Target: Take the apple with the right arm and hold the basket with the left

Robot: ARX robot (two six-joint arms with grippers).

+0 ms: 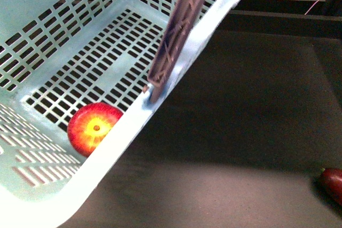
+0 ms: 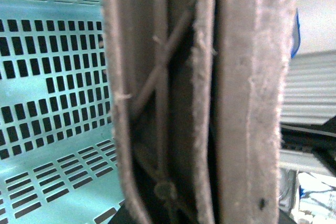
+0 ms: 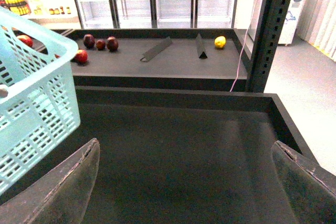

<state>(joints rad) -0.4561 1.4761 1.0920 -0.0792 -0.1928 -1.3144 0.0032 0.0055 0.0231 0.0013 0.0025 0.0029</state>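
The left gripper (image 2: 206,129) seemed clamped on the handle (image 1: 179,36), though its jaws were hard to tell from it. Below that hand, the apple (image 1: 93,127) lay on the floor of the basket (image 1: 53,36). That put it left of the wide, empty right gripper (image 3: 184,200), unseen by its camera.

Dark table (image 1: 240,132); maroon apple (image 1: 332,184) lying near right edge; basket (image 1: 107,156) tilted over left side, contact unclear.
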